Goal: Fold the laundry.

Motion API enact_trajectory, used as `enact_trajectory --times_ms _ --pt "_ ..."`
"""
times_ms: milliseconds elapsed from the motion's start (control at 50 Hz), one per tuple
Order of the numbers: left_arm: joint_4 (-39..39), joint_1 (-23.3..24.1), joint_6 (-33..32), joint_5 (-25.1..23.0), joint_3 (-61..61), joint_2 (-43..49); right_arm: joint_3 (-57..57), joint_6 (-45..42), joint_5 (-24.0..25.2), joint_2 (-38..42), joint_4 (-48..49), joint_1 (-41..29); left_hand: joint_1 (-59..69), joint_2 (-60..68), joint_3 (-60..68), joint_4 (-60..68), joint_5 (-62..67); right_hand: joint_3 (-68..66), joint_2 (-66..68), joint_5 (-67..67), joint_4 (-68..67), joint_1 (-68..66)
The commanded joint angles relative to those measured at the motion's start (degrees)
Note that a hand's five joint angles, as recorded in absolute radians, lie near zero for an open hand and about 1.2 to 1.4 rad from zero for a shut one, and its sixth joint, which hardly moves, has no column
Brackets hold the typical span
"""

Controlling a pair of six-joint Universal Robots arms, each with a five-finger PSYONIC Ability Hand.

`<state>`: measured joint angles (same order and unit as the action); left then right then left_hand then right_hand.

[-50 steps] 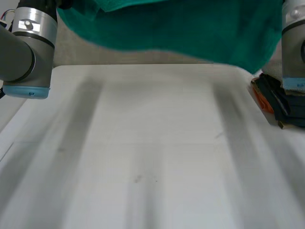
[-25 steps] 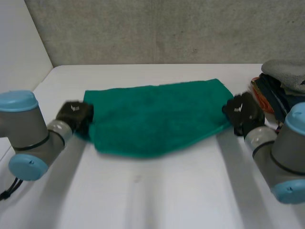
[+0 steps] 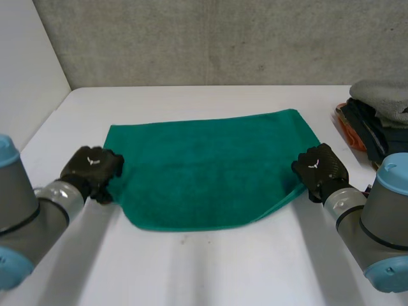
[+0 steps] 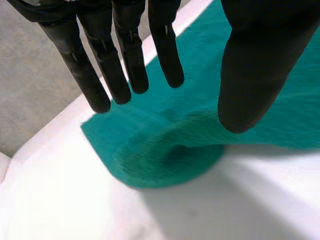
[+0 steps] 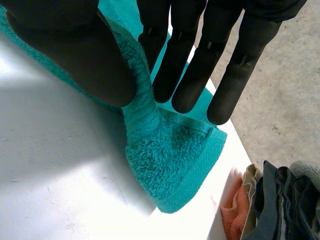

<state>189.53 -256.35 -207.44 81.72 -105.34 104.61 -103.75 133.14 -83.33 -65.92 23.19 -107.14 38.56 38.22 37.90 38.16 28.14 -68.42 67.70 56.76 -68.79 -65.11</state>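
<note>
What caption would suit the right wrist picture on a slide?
Right hand pinches the green towel near its corner, a clothes pile beside.

One green towel (image 3: 210,169) laid on the tabletop (image 3: 204,268). Two black hands: left hand (image 3: 92,169), right hand (image 3: 320,169). One heap of other clothes (image 3: 376,118) at the tabletop's right edge.

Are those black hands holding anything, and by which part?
The right hand pinches the green towel by its right edge, between thumb and fingers. The left hand hangs open over the left edge, holding nothing.
</note>
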Motion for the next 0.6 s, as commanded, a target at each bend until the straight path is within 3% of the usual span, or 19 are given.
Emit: enact_trajectory --times_ms 20,120,320,600 --pt "-1.3 1.1 -0.2 0.1 -4.9 -1.1 0.0 0.0 0.0 0.0 -0.1 0.0 14.7 15.0 15.4 15.1 15.1 -11.6 12.3 13.2 -11.2 -14.9" --pt "-1.8 1.1 -0.2 -0.2 -4.4 1.7 0.0 0.0 0.0 0.0 -0.1 0.1 13.7 14.1 14.4 14.1 14.1 -11.6 12.3 13.2 -11.2 -14.9" --pt "-0.6 1.6 -0.4 -0.1 2.4 9.4 -0.3 -0.1 0.0 0.1 -0.1 0.2 -1.9 -1.6 -1.3 -1.5 -1.5 -11.6 12.3 13.2 -11.2 -14.9" --pt "2.4 6.1 -0.5 0.6 13.9 17.1 -0.8 -0.2 0.1 0.1 -0.1 0.2 -1.4 -1.1 -0.8 -1.0 -1.0 -11.6 12.3 13.2 -11.2 -14.9"
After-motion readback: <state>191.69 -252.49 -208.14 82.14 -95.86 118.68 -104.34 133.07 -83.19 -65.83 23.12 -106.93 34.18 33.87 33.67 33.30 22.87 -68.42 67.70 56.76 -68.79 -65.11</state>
